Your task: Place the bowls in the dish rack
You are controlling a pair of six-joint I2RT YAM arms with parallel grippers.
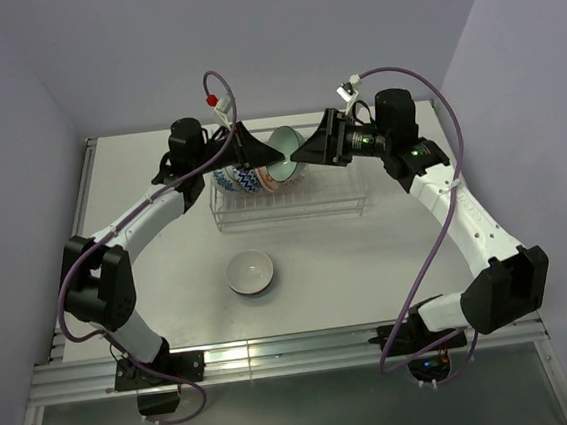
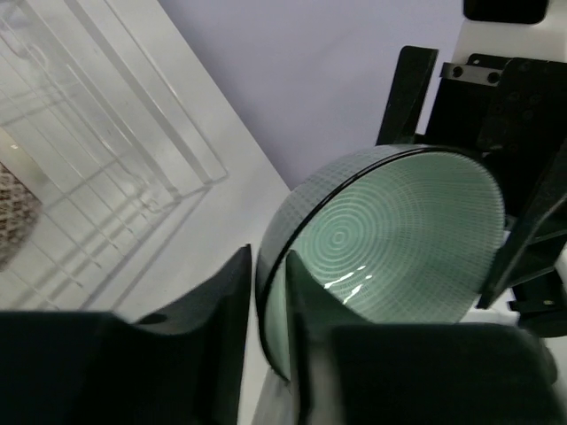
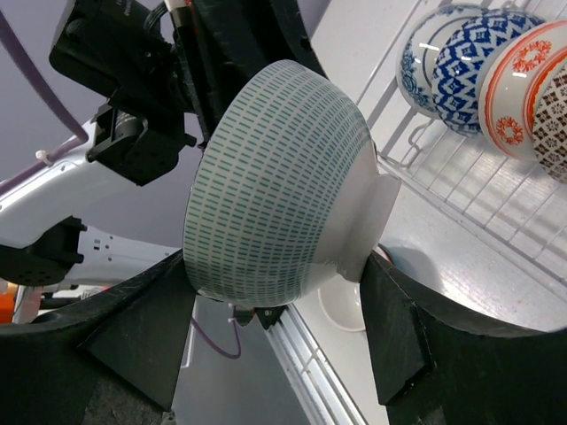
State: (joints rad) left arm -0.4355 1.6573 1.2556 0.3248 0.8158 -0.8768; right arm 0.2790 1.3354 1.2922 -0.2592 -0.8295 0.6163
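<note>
- The bowl with the white inside [image 1: 250, 273] sits upright on the counter [image 1: 369, 265] nearest me, with open room all round.
- Beyond, the dish rack [image 1: 313, 208] holds patterned bowls [image 3: 469, 66] on edge at its left end, with bare bars to their right.
- Above it, my left pincer [image 2: 266, 292], nearly closed, nips the rim of the green bowl [image 2: 390, 239].
- My right pincer [image 3: 279, 266] straddles its body, perhaps touching; I cannot tell whether it grips.

A pale grey, matte rectangular tabletop [image 1: 388, 253] carries two things directly. A see-through rectangular dish rack of thin white bars [image 1: 313, 208] stands toward its far side, lengthwise across. A small round ceramic bowl [image 1: 250, 273], white inside and coloured outside, sits upright nearer the front, apart from the rack.
</note>
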